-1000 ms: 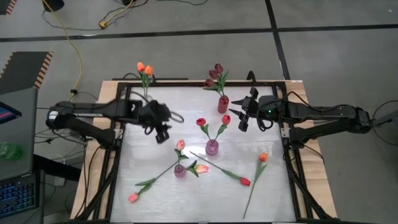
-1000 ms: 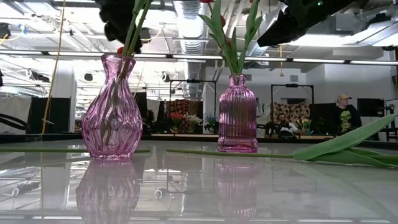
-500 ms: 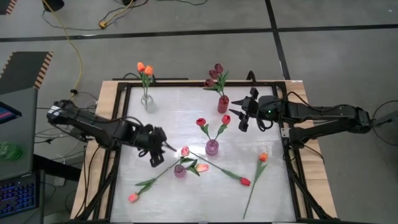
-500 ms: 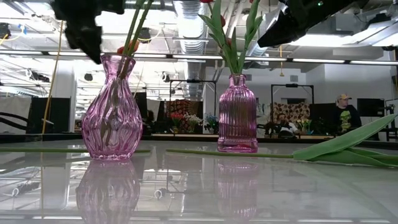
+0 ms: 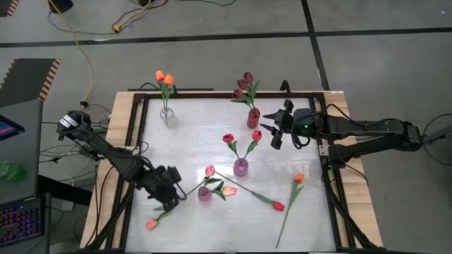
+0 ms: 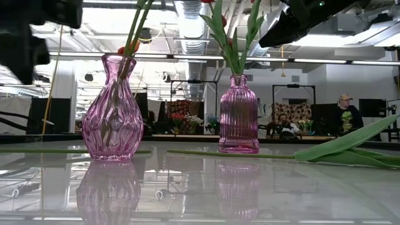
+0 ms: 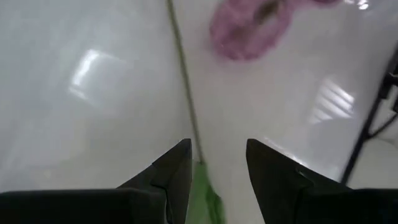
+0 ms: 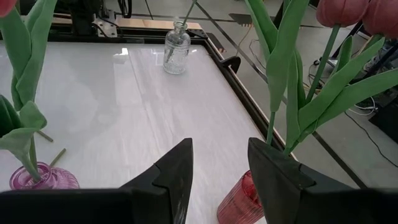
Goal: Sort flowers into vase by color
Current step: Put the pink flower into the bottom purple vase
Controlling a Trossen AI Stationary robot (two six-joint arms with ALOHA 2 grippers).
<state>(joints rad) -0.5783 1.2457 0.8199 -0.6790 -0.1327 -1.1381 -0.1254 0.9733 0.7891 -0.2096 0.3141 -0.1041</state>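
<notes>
My left gripper hangs open over the near left of the table. It is above the thin green stem of a loose pink flower that lies flat there. The stem and a leaf show between the fingers. Beside it stands a pink vase with pink flowers. My right gripper waits open in the air near the dark red vase of maroon flowers. A loose red flower and an orange one lie on the near right.
A clear vase with orange flowers stands at the far left. A second pink vase with red flowers stands mid-table. A black frame runs round the white tabletop. In the low view, people sit in the room behind.
My left gripper has swung from the middle-left of the table toward its near-left corner. It has come down toward the loose pink flower's stem and rolled as it went. Its fingers have stayed open. One pink flower in the near pink vase has shifted slightly.
</notes>
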